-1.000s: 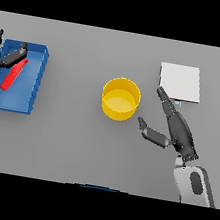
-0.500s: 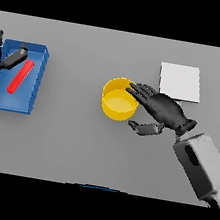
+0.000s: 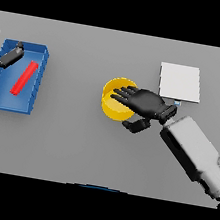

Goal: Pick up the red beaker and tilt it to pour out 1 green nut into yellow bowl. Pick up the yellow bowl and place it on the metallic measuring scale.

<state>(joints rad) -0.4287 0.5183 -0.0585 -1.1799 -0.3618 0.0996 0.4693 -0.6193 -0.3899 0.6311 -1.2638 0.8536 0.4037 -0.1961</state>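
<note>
The yellow bowl [image 3: 112,111] stands upright in the middle of the table. My right hand [image 3: 146,103] lies over its right half, fingers stretched straight across the rim and thumb [image 3: 134,126] low beside the near right wall. Its inside is partly hidden by the hand. The red beaker [image 3: 25,77] lies on its side in the blue tray [image 3: 12,104] at the far left. My left hand [image 3: 5,59] hovers open over the tray's left edge, apart from the beaker. The metallic measuring scale [image 3: 180,81], a pale square plate, sits to the upper right of the bowl.
The blue tray's walls surround the beaker. My right forearm [image 3: 194,151] crosses the table's lower right. Bare grey table lies between tray and bowl.
My right hand has swung left from beside the bowl to lie over its rim. The left hand has drawn slightly back from the red beaker, which stays in the tray.
</note>
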